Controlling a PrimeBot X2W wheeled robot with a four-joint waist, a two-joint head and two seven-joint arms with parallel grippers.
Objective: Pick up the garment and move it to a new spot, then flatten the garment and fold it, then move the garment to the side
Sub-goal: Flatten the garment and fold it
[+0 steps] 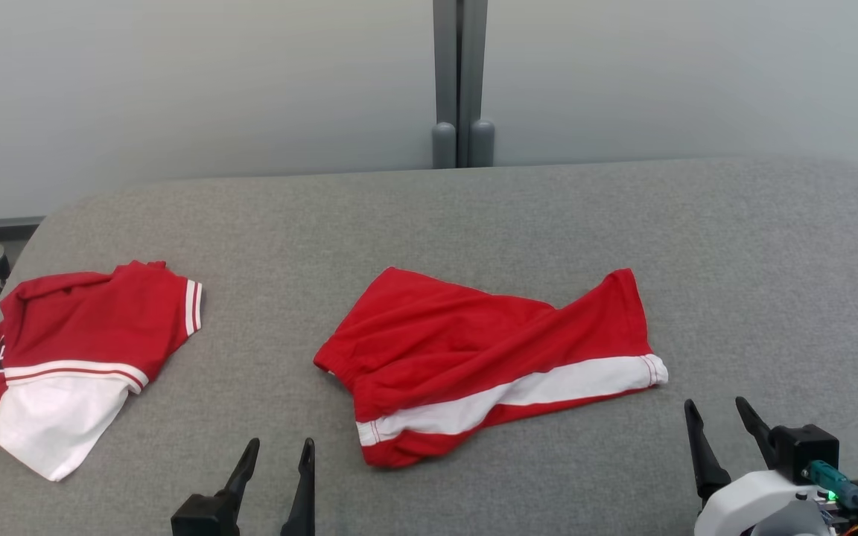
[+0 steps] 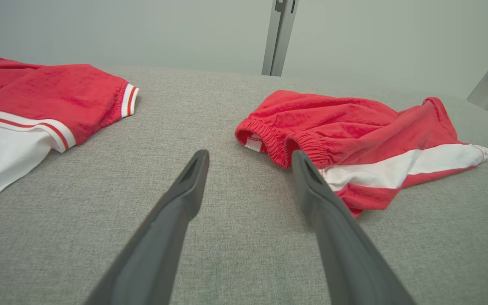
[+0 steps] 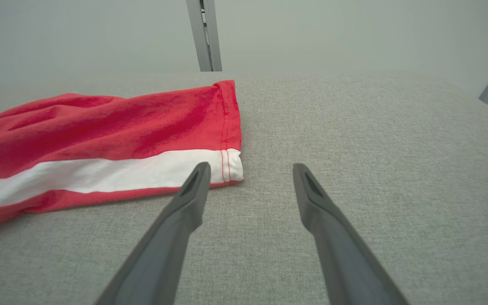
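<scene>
Grey fabric table (image 1: 474,223), pale wall (image 1: 176,89), red shorts (image 1: 474,350)

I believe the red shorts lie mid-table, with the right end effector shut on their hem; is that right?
Not quite: the right end effector stands open, holding nothing, beside the hem of the red shorts, as the right wrist view shows.

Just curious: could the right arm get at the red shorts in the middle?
Probably yes: the right gripper is open, close to the shorts, with only bare table between.
</scene>
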